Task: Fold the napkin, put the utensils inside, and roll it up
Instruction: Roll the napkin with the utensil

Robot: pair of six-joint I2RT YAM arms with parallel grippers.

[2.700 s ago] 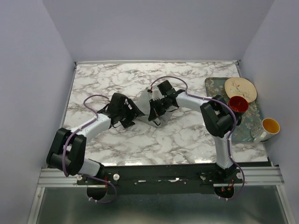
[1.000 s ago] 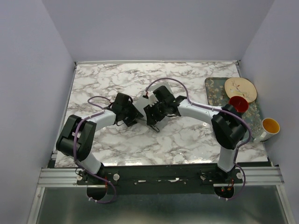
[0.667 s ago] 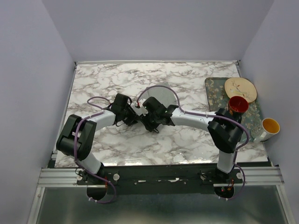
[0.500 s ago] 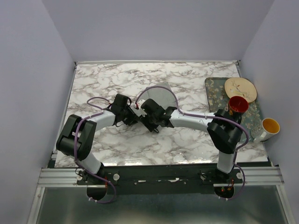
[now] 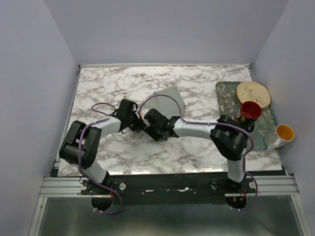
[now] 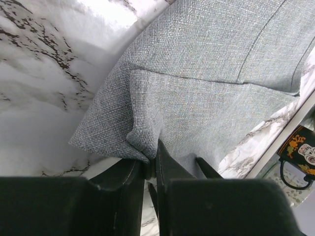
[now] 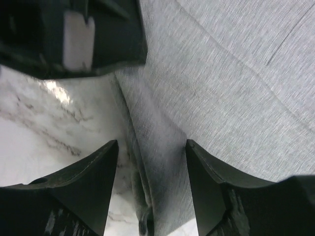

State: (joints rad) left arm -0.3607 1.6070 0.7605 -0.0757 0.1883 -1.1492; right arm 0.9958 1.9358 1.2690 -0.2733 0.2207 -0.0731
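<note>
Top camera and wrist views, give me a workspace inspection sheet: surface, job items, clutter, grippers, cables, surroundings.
Surface: marble-pattern table, no spills seen.
Job's things: grey-green napkin partly folded mid-table; utensils not seen.
Clutter: floral tray at the right edge carrying a plate and red cup; mug at its near corner.
Grippers: left gripper pinching a napkin fold; right gripper open over the napkin's edge.
Cables: purple cables loop along both arms, one arching over the napkin.
Surroundings: plain lavender walls; metal rail at the near edge.
</note>
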